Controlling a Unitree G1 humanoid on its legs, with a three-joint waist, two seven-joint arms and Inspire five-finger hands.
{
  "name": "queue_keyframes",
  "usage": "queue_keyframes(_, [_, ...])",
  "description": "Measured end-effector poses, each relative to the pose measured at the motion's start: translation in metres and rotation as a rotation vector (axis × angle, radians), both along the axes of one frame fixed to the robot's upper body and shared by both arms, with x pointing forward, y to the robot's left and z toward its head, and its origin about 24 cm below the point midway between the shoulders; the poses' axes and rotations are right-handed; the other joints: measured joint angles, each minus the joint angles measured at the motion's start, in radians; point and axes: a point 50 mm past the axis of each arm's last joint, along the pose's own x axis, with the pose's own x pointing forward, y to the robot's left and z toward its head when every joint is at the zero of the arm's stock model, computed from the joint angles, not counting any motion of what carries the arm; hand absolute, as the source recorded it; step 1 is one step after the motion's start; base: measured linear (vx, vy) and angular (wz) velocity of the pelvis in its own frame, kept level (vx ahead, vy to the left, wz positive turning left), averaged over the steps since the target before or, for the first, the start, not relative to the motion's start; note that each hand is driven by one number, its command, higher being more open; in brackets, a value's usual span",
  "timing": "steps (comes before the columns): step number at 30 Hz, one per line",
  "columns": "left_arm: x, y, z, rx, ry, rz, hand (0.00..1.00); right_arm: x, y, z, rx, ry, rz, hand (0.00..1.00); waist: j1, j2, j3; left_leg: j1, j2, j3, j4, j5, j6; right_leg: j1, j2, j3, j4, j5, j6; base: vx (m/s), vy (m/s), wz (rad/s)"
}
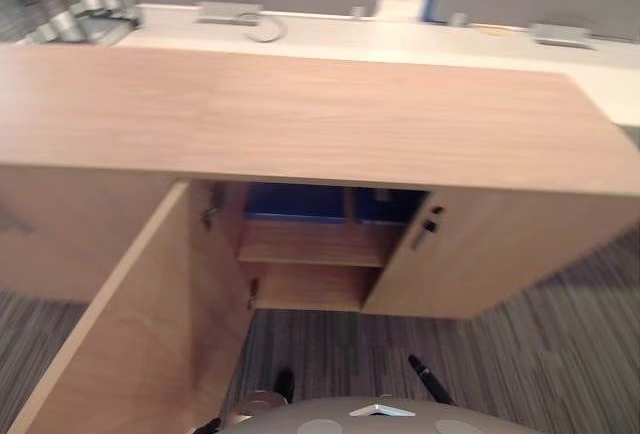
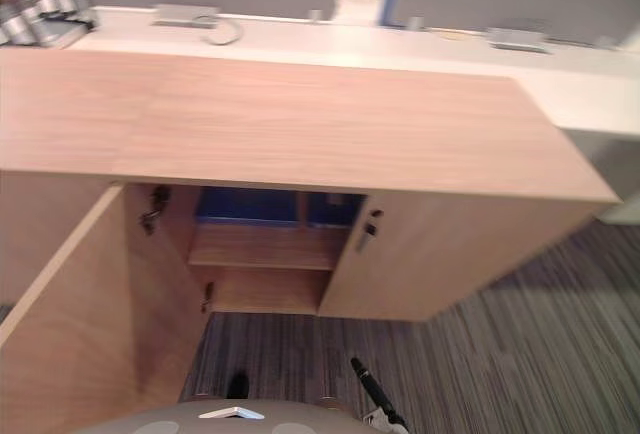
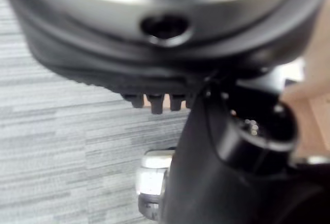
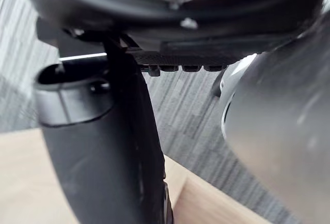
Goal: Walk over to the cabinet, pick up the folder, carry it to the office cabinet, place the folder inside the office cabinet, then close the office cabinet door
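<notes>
Two doors front the cabinet (image 1: 300, 124): the left door (image 1: 130, 334) stands swung wide open, its lower part cut off by the frame, and the right door (image 1: 480, 254) is shut. Between them the inside shows only in part, since the broad wooden top overhangs and hides most of the upper compartment. The folder (image 1: 295, 201) lies in that upper compartment, above the shelf (image 1: 310, 242), seen as a blue band in shadow at the back. A narrow upright strip crosses the blue, and whether that belongs to the folder or to the cabinet is hard to make out. The space under the shelf looks bare, and its floor is in view. Behind the cabinet runs a white table (image 1: 400, 39) with grey boxes and a cable on it, all blurred. Striped grey carpet (image 1: 540, 354) lies in front.

The left hand (image 3: 103, 66) hangs over the carpet in its wrist view, fingers (image 3: 156, 102) showing as a short row of tips past the palm, relaxed, with nothing between them and the thumb (image 3: 242, 131). The right hand (image 4: 206, 53) looks the same in its own wrist view, fingers loose and holding nothing; pale wood shows past its thumb (image 4: 103, 141), but which panel it is cannot be told.
</notes>
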Motion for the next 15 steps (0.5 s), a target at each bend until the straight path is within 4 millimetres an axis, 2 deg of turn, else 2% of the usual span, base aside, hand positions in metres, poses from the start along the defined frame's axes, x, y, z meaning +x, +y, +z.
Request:
queue_keyframes(1, [0.001,-0.003,0.0,-0.008,-0.008,0.001,1.0,-0.004,-0.001,0.0,0.004,0.012,-0.007,1.0,-0.005,0.014,-0.002,-0.028,-0.005,-0.054,0.049,-0.015,-0.006,-0.014,0.027,0.068,0.053,0.021,-0.029,0.14,0.006,1.98])
queue_keyframes(2, [0.004,-0.005,0.0,-0.016,-0.017,0.001,1.0,-0.013,-0.003,0.0,-0.008,0.025,-0.014,1.0,-0.005,0.039,-0.006,-0.054,-0.002,-0.145,0.087,-0.03,-0.012,-0.028,0.071,0.13,0.085,0.036,-0.038,0.12,-0.001,1.86])
queue_keyframes(3, [0.004,-0.005,0.0,-0.014,-0.018,0.007,1.0,-0.015,-0.002,0.0,-0.005,0.033,-0.014,1.0,0.002,0.036,-0.01,-0.064,-0.003,-0.168,0.095,-0.033,-0.014,-0.022,0.079,0.142,0.064,0.034,-0.035,0.14,-0.062,1.53])
queue_keyframes(4, [0.004,-0.002,0.001,-0.01,-0.023,0.028,1.0,-0.014,-0.002,0.0,-0.004,0.035,-0.001,1.0,0.025,0.02,-0.019,-0.081,-0.003,-0.196,0.099,-0.031,-0.014,-0.022,0.087,0.15,0.007,0.035,-0.032,0.11,-0.147,0.93])
queue_keyframes(5, [0.005,0.001,0.001,-0.005,-0.026,0.044,1.0,-0.009,-0.003,0.0,-0.014,0.019,0.024,1.0,0.027,0.008,-0.028,-0.104,-0.01,-0.228,0.108,-0.031,-0.035,-0.013,0.091,0.14,-0.038,0.039,-0.026,0.12,-0.19,0.85])
queue_keyframes(7, [0.006,0.001,0.001,-0.01,-0.032,0.062,1.0,-0.002,-0.006,0.002,-0.036,-0.009,0.026,1.0,0.037,-0.001,-0.033,-0.116,-0.007,-0.234,0.113,-0.036,-0.047,0.007,0.085,0.122,-0.072,0.035,-0.015,0.08,-0.137,0.39])
queue_keyframes(8, [0.005,-0.001,0.001,-0.027,-0.031,0.112,1.0,0.005,-0.01,0.005,-0.06,-0.04,0.034,1.0,0.054,0.009,-0.033,-0.121,0.009,-0.217,0.118,-0.058,-0.053,0.016,0.09,0.105,-0.088,0.033,-0.012,0.01,-0.106,-0.03])
queue_keyframes(11, [0.005,-0.004,0.0,-0.047,-0.021,0.166,1.0,0.011,-0.012,0.007,-0.077,-0.06,0.055,1.0,0.047,0.028,-0.033,-0.141,0.048,-0.141,0.166,-0.1,-0.077,0.04,0.114,0.091,-0.104,0.032,-0.01,0.0,-0.112,-0.02])
queue_keyframes(13, [0.004,-0.006,-0.001,-0.052,-0.011,0.179,1.0,0.006,-0.011,0.005,-0.068,-0.039,0.053,1.0,0.047,0.04,-0.041,-0.145,0.068,-0.137,0.181,-0.11,-0.091,0.047,0.135,0.09,-0.105,0.032,-0.01,0.04,-0.073,0.06])
queue_keyframes(15, [0.002,-0.008,-0.002,-0.067,0.0,0.196,1.0,0.003,-0.012,0.005,-0.071,-0.028,0.036,1.0,0.041,0.041,-0.041,-0.152,0.075,-0.157,0.179,-0.105,-0.096,0.049,0.146,0.087,-0.114,0.032,-0.01,0.04,-0.055,0.19])
